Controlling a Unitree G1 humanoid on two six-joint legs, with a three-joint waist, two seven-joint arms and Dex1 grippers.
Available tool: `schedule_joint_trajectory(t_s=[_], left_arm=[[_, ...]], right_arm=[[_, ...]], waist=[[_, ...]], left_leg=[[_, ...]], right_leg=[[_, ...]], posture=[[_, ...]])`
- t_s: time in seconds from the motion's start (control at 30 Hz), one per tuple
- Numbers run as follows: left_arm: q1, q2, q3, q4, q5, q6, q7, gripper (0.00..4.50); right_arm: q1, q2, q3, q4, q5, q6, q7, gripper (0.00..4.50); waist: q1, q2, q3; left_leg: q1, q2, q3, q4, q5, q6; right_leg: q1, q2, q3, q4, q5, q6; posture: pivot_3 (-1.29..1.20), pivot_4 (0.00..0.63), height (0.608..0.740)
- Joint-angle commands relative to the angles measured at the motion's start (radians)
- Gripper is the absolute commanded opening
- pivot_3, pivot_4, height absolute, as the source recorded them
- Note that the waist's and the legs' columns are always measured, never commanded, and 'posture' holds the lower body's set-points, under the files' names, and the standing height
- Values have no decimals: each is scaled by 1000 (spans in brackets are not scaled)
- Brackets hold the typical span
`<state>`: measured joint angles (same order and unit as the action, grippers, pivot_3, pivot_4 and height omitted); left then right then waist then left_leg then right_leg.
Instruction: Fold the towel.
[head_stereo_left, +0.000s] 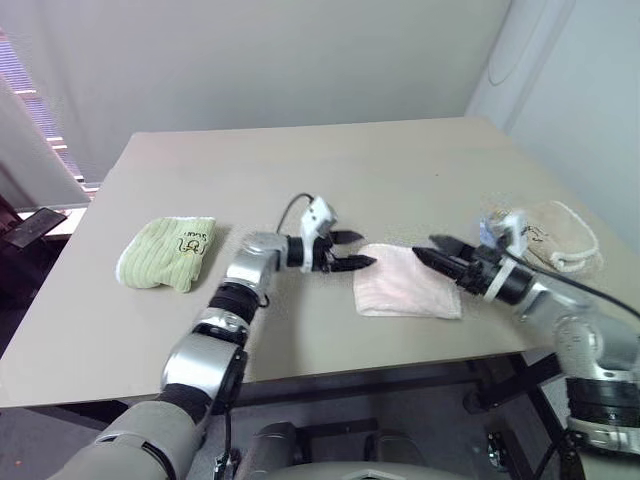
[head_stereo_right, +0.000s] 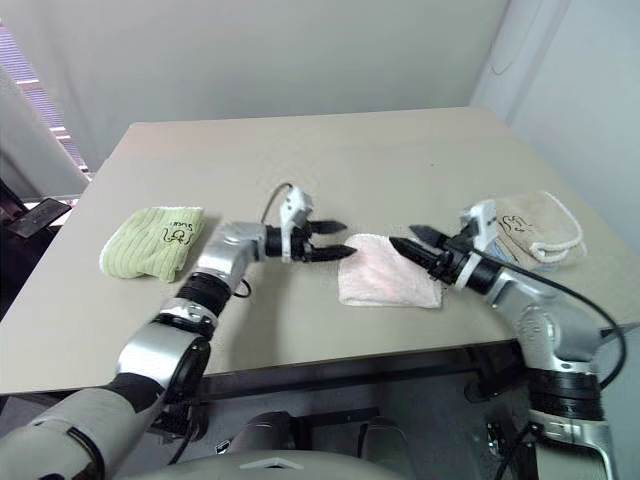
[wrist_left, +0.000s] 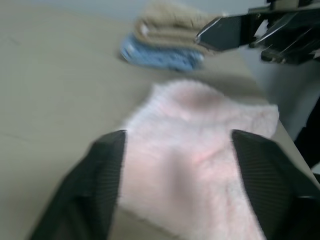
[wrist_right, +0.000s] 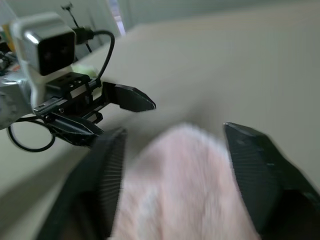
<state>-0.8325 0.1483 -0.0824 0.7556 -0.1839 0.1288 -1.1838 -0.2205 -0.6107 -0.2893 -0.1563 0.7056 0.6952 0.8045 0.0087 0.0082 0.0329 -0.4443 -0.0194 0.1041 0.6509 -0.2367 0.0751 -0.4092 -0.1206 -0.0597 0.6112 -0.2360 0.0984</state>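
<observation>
Apparently the folding is done, or very nearly so: the pale pink towel (head_stereo_left: 407, 281) lies as a small, compact rectangle on the tabletop (head_stereo_left: 300, 160), near the front edge and somewhat toward the right side, with no loose flap hanging out in the head views. The left gripper (head_stereo_left: 350, 250) hangs just beside the towel's left edge with its two black fingers spread apart and nothing between them; the right gripper (head_stereo_left: 436, 254) stands at the towel's right edge, fingers likewise parted and empty. In both wrist views the pink cloth lies beyond the spread fingers, apart from them rather than pinched. A folded light-green towel (head_stereo_left: 167, 252) rests well off toward the left edge, and a folded beige towel (head_stereo_left: 552, 234) lies near the right edge, with something blue (wrist_left: 160, 56) beside it in the left wrist view. What seems left is to draw both arms away, or perhaps tidy an edge.
</observation>
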Motion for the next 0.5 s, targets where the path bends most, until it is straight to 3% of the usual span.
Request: schedule_joint_trajectory(t_s=[0.03, 0.23, 0.5], left_arm=[[33, 38, 15, -132, -43, 88, -13, 4500], [60, 141, 58, -247, -167, 604, 41, 4500], [6, 83, 46, -152, -224, 1030, 136, 4500]], right_arm=[[11, -36, -51, -82, 58, 36, -1, 4461], [25, -86, -121, -35, 75, 99, -62, 4461], [54, -90, -107, -52, 125, 249, -122, 4461]], waist=[[4, 0, 0], [3, -1, 1], [3, -1, 1]], left_leg=[[0, 0, 0, 0, 0, 0], [0, -1, 0, 1, 0, 0], [1, -1, 0, 1, 0, 0]], right_leg=[[0, 0, 0, -1, 0, 0], [1, -2, -1, -1, 0, 0], [1, -2, -2, -1, 0, 0]], posture=[[0, 0, 730], [0, 0, 730], [0, 0, 730]])
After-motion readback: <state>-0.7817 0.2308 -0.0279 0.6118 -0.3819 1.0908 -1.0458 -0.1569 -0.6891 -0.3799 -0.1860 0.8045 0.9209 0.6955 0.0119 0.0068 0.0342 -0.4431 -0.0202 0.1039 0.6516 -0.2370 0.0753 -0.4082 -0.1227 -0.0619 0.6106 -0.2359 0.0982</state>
